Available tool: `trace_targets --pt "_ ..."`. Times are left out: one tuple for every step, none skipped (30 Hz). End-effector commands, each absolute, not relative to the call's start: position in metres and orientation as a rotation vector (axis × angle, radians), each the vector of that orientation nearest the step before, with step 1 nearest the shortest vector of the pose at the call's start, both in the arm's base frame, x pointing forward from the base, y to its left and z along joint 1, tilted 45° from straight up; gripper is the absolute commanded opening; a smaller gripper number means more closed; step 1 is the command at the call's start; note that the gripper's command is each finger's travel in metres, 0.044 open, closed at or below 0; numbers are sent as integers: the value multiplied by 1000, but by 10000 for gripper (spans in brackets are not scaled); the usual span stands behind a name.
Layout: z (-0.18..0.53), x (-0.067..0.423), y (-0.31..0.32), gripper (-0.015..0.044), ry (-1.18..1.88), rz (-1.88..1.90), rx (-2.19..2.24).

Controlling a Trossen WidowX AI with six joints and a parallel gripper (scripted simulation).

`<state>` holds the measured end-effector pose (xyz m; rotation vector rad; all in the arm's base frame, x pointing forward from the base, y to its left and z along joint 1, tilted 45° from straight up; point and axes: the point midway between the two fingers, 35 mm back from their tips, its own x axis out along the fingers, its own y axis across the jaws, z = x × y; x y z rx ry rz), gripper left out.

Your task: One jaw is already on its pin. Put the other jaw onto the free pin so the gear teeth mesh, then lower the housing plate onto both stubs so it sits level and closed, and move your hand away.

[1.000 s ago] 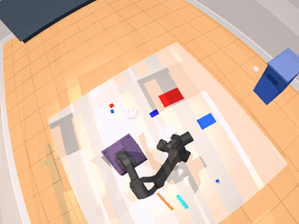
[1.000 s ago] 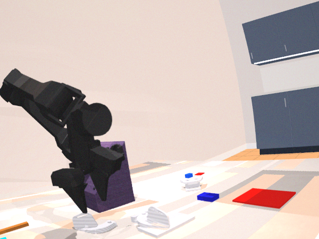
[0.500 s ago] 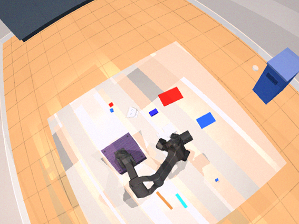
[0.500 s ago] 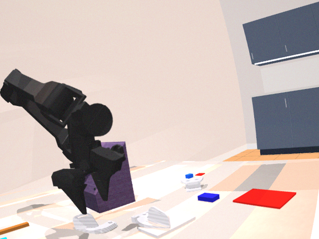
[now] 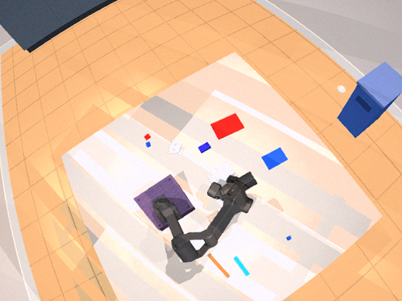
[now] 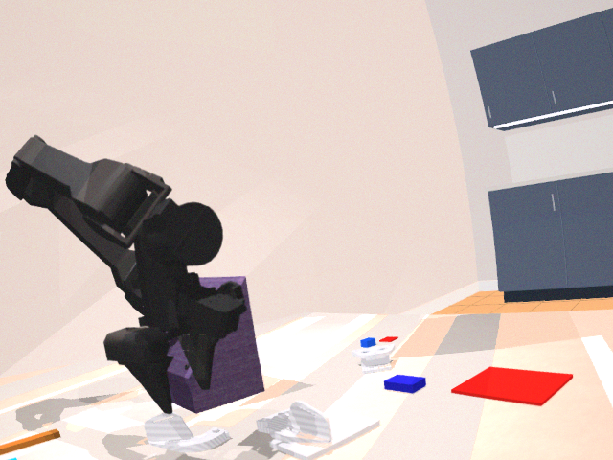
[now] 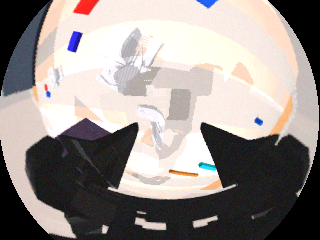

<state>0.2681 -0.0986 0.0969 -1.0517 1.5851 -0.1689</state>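
The loose white jaw (image 6: 166, 431) (image 7: 151, 114) lies on the floor mat, apart from the base. The white base plate (image 6: 349, 438) (image 5: 225, 168) carries the other jaw (image 6: 309, 422) (image 7: 131, 47), whose broad ribbed part stands up; its pin is hidden. The white housing plate (image 6: 374, 354) (image 5: 174, 147) (image 7: 55, 77) stands apart, farther back, beyond the base. My gripper (image 6: 186, 399) (image 7: 170, 126) is open, fingers pointing down close above the loose jaw. In the exterior view one fingertip overlaps the jaw's upper edge; contact cannot be told. Nothing is held.
The purple block (image 5: 177, 193) (image 6: 238, 366) stands beside the arm, under its base. A dark blue block (image 5: 204, 147) (image 6: 404, 382) and a red sheet (image 5: 227, 126) (image 6: 514, 386) lie beyond the base plate. Orange (image 5: 218, 265) and cyan (image 5: 241, 266) bars lie near the arm.
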Motion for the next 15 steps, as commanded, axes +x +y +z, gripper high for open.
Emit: trace_targets --pt "103 270 -97 335 1577 -180 -1048" --pt "103 270 -97 309 1577 -180 -1048" --pt "103 270 -97 282 1577 -180 -1048" --pt "103 270 -97 256 1577 -180 -1048" --pt "103 270 -97 230 1577 -180 -1048" --pt "103 270 -97 204 1577 -180 -1048" --pt "103 270 -97 177 1577 -180 -1048" --pt "103 270 -97 151 1577 -180 -1048" --pt "103 270 -97 125 1577 -180 -1048" --pt "103 270 -97 99 1577 -180 -1048" --pt "103 270 -97 72 1577 -180 -1048" --pt "103 270 -97 46 1577 -180 -1048" --pt "103 270 -97 20 1577 -180 -1048" --pt "103 270 -97 0 1577 -180 -1048" --pt "103 270 -97 0 1577 -180 -1048"
